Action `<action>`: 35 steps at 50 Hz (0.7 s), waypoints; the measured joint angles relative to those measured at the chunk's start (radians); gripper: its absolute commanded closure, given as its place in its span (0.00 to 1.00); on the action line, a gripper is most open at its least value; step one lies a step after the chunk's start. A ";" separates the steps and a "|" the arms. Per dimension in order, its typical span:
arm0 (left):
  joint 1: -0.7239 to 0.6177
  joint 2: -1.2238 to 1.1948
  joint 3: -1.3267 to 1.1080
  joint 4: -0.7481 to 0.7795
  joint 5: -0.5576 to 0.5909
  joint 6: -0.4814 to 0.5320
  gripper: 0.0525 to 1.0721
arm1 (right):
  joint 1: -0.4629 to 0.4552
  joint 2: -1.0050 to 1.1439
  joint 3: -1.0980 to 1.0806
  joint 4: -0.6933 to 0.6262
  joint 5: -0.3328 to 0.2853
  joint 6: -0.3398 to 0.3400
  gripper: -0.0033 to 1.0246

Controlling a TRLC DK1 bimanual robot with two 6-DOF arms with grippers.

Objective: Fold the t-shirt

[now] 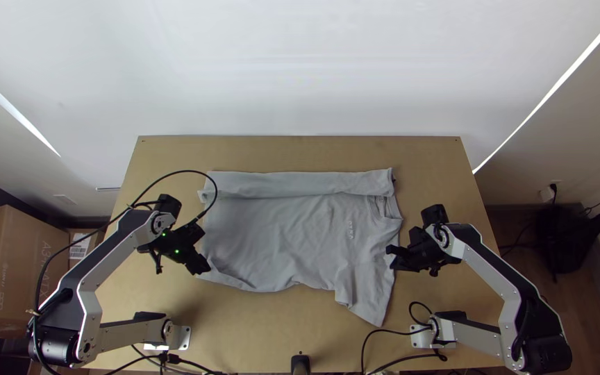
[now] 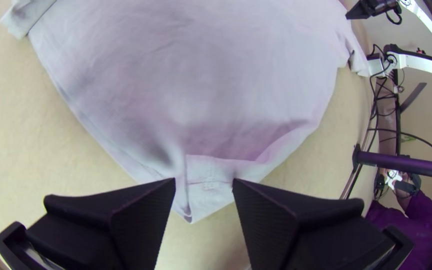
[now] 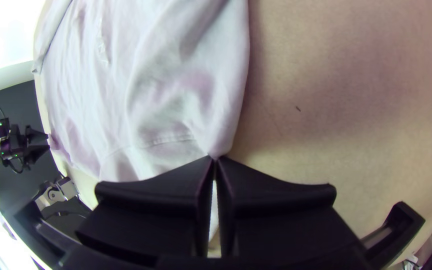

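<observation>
Pincer of left arm (image 2: 204, 182): fingers apart, hem corner between the tips, unclamped. Right pincer (image 3: 214, 158): tips together, apparently clamped on the shoulder edge beside the near sleeve (image 1: 371, 302). T-shirt (image 1: 279, 236) lies mid-desk (image 1: 300, 154), mostly spread. Done: far side turned inward as a long band (image 1: 300, 184). Left, by my estimate: near side with its sleeve, then folding down the length. Progress judged under halfway.

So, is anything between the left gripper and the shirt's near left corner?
Nothing visible stands in the way: the left gripper is open at that corner, and the shirt shows between its fingertips.
</observation>
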 measured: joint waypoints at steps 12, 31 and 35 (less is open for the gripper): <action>-0.033 -0.023 -0.034 0.030 0.037 -0.005 0.97 | 0.000 -0.016 0.000 0.000 0.003 0.000 0.97; 0.220 -0.106 -0.052 -0.017 0.048 0.092 0.97 | -0.098 -0.037 0.000 0.000 0.003 -0.024 0.97; 0.279 -0.121 -0.052 -0.038 0.053 0.128 0.97 | -0.112 -0.037 0.000 0.000 0.012 -0.032 0.97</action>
